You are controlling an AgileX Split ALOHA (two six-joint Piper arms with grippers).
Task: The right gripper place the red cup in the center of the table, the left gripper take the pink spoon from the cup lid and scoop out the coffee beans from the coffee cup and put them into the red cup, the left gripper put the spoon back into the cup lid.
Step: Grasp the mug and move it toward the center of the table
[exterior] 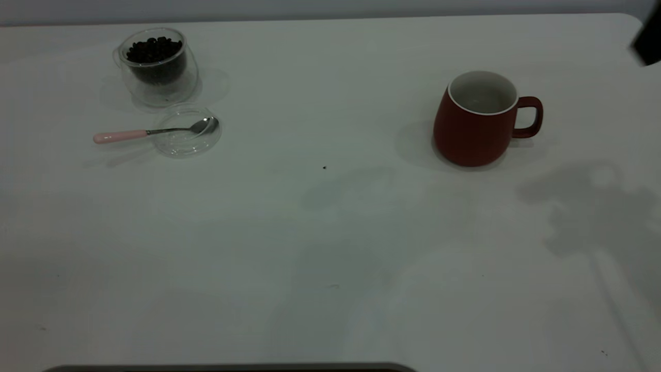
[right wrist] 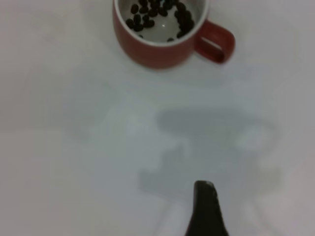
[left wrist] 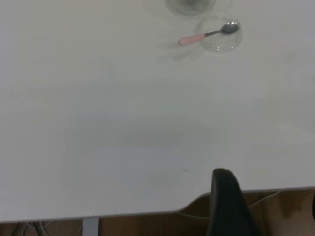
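Observation:
The red cup (exterior: 477, 121) stands upright on the table (exterior: 330, 248), right of the middle, with its handle pointing right. In the right wrist view several coffee beans (right wrist: 157, 12) lie inside the red cup (right wrist: 152, 46). The coffee cup (exterior: 157, 67) at the far left holds a heap of coffee beans (exterior: 154, 50). Just in front of it, the pink spoon (exterior: 155, 132) rests with its bowl in the cup lid (exterior: 181, 147). My left gripper (left wrist: 269, 196) hangs open beyond the table edge, far from the pink spoon (left wrist: 206, 35). My right gripper (right wrist: 204, 209) is well back from the red cup.
A dark piece of the right arm (exterior: 648, 41) shows at the top right corner. A tiny dark speck (exterior: 324, 167) lies near the table's middle. The left wrist view shows the table's edge (left wrist: 147, 215) with brown floor below it.

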